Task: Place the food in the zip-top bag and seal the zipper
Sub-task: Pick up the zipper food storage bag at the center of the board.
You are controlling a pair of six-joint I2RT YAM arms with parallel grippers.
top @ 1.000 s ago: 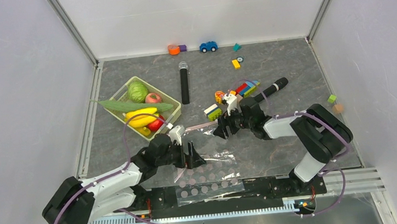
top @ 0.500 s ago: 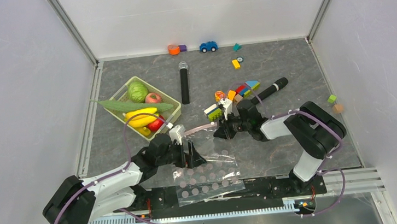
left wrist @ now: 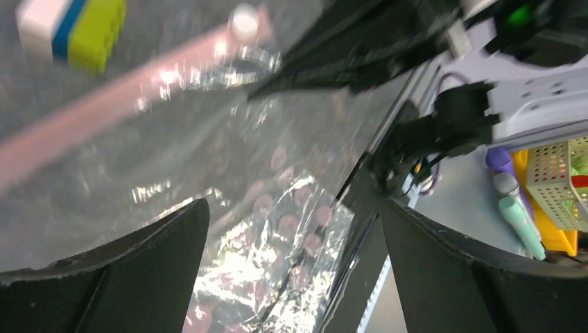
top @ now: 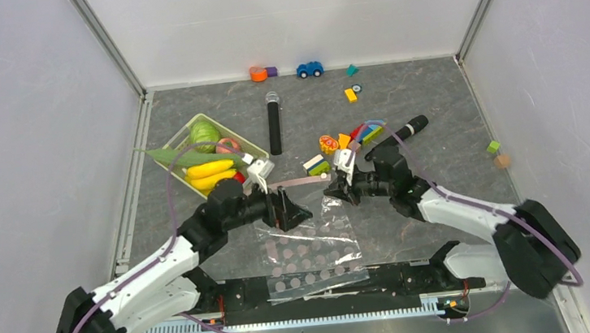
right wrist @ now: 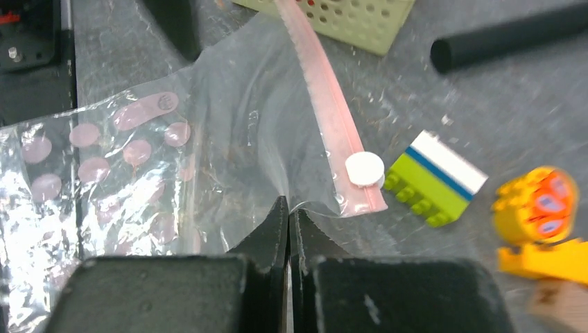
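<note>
Top external view: the zip-top bag [top: 310,251] is partly lifted off the bench [top: 433,104] just ahead of the arm bases, with its zipper [top: 297,183] along the far edge. The food [top: 209,170] sits in the pale green basket [top: 182,132] to the left, none of it bagged yet. The left claw [top: 295,213] hovers over the bag near the zipper's left end, and the right claw [top: 333,193] meets the zipper's right end. Left wrist view: that claw's jaws stand spread wide, with only crinkled film and the pink strip beyond them and nothing held. Right wrist view: the jaws are pressed together, pinching a fold of bag film just below the zipper, close to a white round tab [right wrist: 365,168] and near a green, blue and white block [right wrist: 435,179]. The step looks like opening the mouth. To do it well, the right claw should grip one layer only, and the left should take the opposite lip before both draw apart gently, so the thin film neither slips nor tears.
</note>
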